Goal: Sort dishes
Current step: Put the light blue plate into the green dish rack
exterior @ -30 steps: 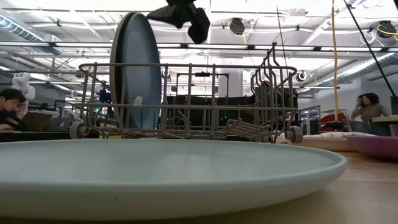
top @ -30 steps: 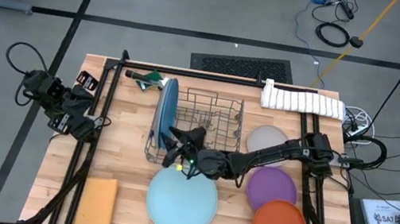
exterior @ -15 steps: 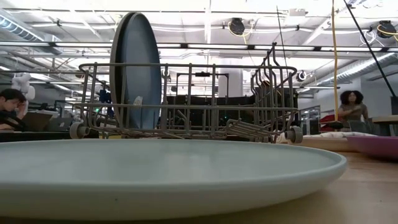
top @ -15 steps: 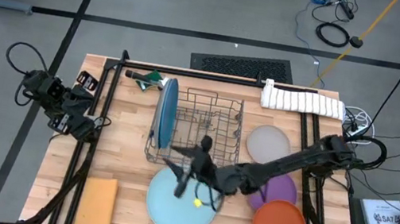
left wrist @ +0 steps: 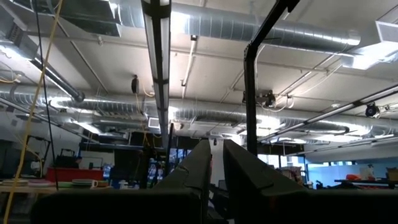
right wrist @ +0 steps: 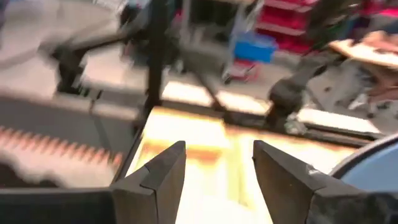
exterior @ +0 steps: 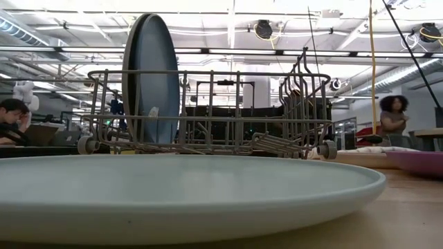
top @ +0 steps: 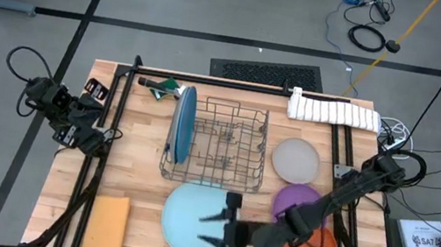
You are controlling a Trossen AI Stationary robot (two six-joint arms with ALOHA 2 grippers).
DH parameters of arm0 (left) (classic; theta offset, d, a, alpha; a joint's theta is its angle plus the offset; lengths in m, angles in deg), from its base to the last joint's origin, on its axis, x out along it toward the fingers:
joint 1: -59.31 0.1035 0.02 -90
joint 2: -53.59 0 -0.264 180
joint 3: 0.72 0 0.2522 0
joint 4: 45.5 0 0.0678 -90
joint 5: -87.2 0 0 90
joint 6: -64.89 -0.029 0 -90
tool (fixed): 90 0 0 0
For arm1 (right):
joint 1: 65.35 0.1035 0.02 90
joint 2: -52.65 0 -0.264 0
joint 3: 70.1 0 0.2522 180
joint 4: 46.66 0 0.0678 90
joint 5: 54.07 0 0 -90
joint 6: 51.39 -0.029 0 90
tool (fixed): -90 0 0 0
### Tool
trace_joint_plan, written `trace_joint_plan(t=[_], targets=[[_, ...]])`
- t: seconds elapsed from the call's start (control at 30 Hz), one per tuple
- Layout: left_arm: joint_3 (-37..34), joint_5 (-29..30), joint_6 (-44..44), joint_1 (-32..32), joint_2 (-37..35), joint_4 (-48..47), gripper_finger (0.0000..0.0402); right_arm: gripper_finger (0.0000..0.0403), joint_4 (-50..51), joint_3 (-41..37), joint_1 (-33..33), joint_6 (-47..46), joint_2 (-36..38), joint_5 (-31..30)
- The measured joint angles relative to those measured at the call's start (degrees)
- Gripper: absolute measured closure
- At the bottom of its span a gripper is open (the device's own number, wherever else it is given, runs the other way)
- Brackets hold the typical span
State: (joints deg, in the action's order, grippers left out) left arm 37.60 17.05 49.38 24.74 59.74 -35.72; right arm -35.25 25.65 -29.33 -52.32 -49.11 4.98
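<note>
Wooden counter (top: pixel 146 147) from above: my right pincer (top: pixel 217 231) hangs released over the pale teal plate (top: pixel 187 220); low view misses it entirely.

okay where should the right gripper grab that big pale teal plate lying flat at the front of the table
Probably the rim. The pale teal plate lies flat on the table, so only its thin raised edge offers a pinch. The open right gripper hangs over the plate's right part, so I'd take the right-hand or front edge: one finger slid under the lip, one on top.
</note>
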Motion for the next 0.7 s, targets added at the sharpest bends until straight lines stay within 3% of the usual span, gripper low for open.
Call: trace_joint_plan(t=[0.5,0.7], targets=[[0.0,1.6,-0.2,0.0,0.0,0.0,0.0356,0.0241,19.5,0.0,4.0,-14.4,-9.4,17.3],[0.0,1.7,-0.3,0.0,0.0,-0.1,0.0356,0.0241,21.3,-0.1,3.9,-14.5,-13.6,20.1]])
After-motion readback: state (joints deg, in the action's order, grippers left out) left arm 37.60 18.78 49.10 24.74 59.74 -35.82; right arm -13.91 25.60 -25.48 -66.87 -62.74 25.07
